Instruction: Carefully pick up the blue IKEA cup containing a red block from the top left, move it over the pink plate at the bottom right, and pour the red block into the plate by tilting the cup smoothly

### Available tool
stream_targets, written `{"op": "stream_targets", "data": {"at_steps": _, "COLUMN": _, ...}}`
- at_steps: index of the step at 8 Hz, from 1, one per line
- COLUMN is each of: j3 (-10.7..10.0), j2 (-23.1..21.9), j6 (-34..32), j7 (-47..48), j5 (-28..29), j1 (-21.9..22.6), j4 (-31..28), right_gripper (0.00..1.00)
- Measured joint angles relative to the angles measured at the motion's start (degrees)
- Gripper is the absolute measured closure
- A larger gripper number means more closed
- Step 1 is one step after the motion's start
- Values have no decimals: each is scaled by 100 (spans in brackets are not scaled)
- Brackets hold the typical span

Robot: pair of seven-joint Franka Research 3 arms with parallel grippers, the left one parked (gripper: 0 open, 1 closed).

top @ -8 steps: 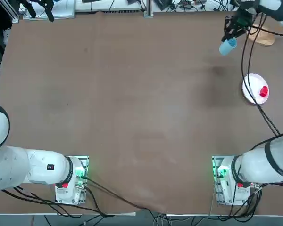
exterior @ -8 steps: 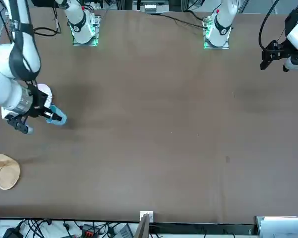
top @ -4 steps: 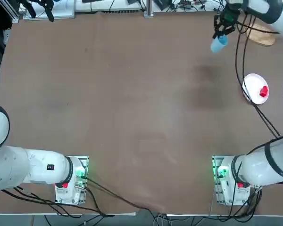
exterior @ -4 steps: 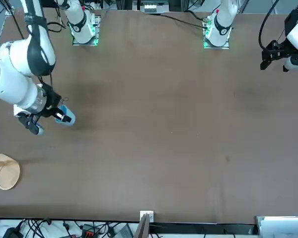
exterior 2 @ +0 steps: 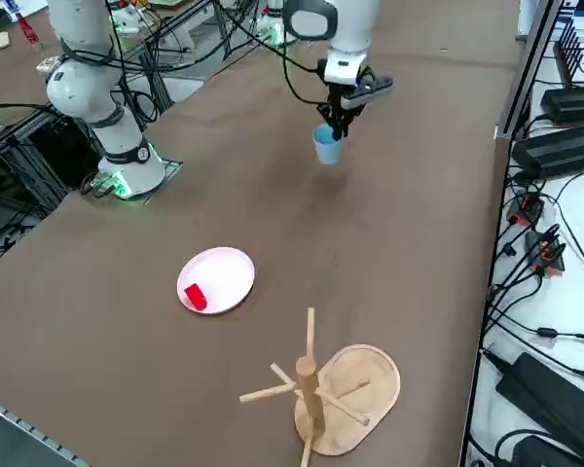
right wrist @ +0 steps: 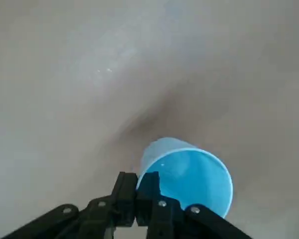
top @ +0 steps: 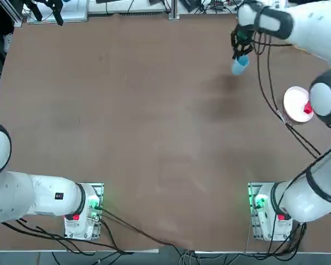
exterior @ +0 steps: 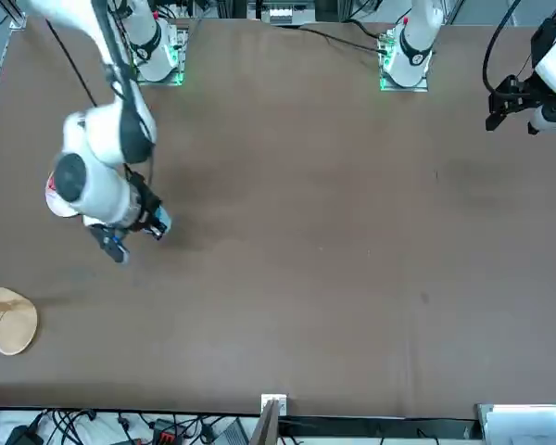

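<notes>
My right gripper [top: 241, 49] [exterior 2: 339, 119] [right wrist: 143, 191] is shut on the rim of the blue IKEA cup [top: 240, 64] [exterior: 158, 222] [exterior 2: 325, 145] [right wrist: 187, 178] and holds it in the air over the far part of the table, away from the plate. In the wrist view the cup's inside shows nothing in it. The red block [top: 308, 109] [exterior 2: 195, 296] lies on the pink plate [top: 293, 102] [exterior 2: 224, 276] [exterior: 57, 198] near the table's right edge. My own arm hides part of the plate in the top and front views.
A tan wooden dish with a peg stand [exterior 2: 328, 386] [exterior: 7, 320] sits at the far right corner. Cables hang from my right arm [top: 276, 105] and pass beside the plate. The brown table [top: 154, 121] stretches wide to the left.
My right gripper has carried the cup leftwards along the far side of the table, away from the plate. The red block and the plate have not moved.
</notes>
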Motion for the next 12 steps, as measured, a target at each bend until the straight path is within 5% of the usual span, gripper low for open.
{"op": "stream_targets", "data": {"at_steps": 4, "j3": -78, "j2": 575, "j6": 225, "j7": 277, "j5": -240, "j1": 55, "j4": 105, "right_gripper": 97}}
{"op": "stream_targets", "data": {"at_steps": 12, "j3": -79, "j2": 787, "j6": 330, "j7": 526, "j5": -469, "j1": 119, "j4": 128, "right_gripper": 97}}
